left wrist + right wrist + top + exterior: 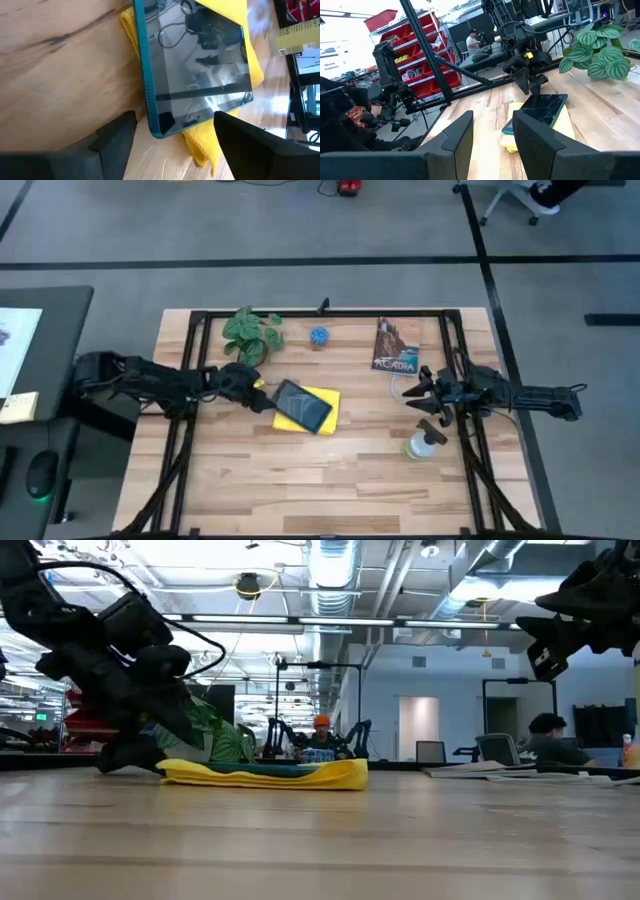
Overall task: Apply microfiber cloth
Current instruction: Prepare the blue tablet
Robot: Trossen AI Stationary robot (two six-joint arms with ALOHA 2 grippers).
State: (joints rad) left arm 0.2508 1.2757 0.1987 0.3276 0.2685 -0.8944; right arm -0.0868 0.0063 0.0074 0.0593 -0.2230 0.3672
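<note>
Microfiber cloth under tablet; left hand open beside it.

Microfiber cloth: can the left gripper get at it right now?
Probably only its edge. The left gripper sits open at the near corner, but the tablet lies on the microfiber cloth, covering most of it.

Two dark jointed arms with looping black cables.
</note>
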